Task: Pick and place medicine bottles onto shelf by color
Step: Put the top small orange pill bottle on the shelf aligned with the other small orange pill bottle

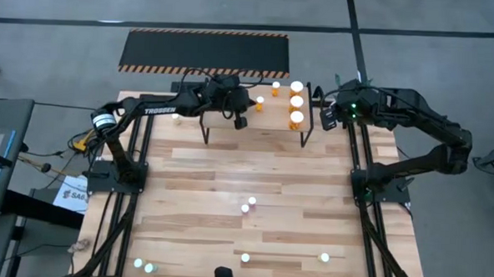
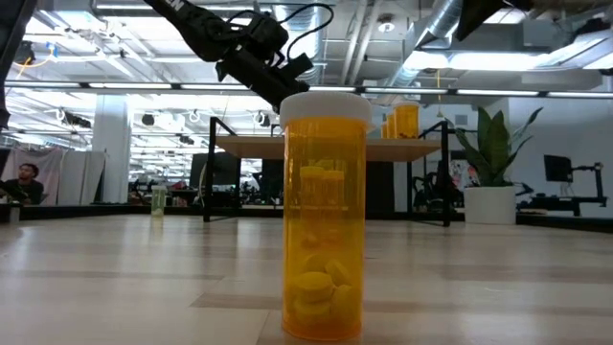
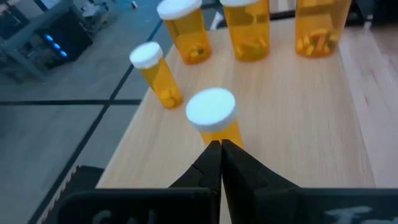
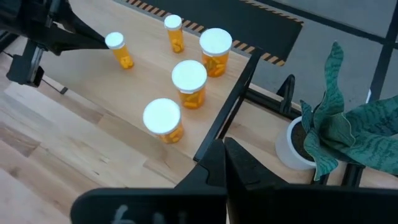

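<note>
Orange bottle (image 2: pixel 324 216) nearest | shelf (image 1: pixel 256 126): five orange bottles | both claws closed, empty

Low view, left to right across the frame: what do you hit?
Seated person → small greenish bottle → big orange bottle up close → orange bottles on the shelf → potted plant.
</note>
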Controlling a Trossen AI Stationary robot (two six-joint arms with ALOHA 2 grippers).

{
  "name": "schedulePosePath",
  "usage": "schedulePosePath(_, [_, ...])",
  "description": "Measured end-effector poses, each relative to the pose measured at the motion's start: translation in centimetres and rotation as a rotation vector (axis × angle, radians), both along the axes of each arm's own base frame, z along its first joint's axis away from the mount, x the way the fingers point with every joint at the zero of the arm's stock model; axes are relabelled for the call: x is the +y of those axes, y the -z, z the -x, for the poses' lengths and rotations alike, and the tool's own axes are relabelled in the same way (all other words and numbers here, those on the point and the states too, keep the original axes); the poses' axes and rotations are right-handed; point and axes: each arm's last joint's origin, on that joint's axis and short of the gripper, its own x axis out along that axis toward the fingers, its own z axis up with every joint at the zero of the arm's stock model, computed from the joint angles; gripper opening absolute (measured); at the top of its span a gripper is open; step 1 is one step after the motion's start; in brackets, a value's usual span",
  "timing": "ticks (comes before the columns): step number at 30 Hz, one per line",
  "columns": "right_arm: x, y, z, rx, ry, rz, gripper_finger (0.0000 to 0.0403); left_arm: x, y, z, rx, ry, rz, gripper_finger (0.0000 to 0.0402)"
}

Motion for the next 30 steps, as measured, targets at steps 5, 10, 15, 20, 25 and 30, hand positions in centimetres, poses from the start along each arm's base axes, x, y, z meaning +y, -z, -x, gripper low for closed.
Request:
schedulePosePath(5, [0.0, 0.0, 0.0, -0.001, 0.0, 0.001, 0.0002, 0.0, -0.2, -0.1, -0.026, 0.003, 0.009, 0.0])
schedulePosePath(10, [0.0, 0.0, 0.0, -0.001, 0.0, 0.0, 0.0004, 0.0, 0.0, 0.0, -0.01, -0.017, 0.012, 0.0])
schedulePosePath(15, [0.0, 0.0, -0.1, -0.011, -0.007, -0.003, 0.0002, 0.0, 0.9, -0.2, 0.022, -0.036, 0.046, 0.0])
schedulePosePath(20, [0.1, 0.1, -1.5, -0.043, -0.047, -0.023, 0.0002, -0.9, -0.3, 0.7, 0.091, -0.094, 0.003, 0.0])
schedulePosePath(25, [0.1, 1.1, -5.8, -0.083, -0.098, -0.025, 0.0003, -2.1, -4.1, 3.4, 0.084, -0.148, -0.034, 0.0])
schedulePosePath(30, [-0.6, 3.4, -11.7, -0.153, -0.105, -0.03, 0.0002, -3.0, -8.1, 7.5, 0.06, -0.192, -0.059, 0.0])
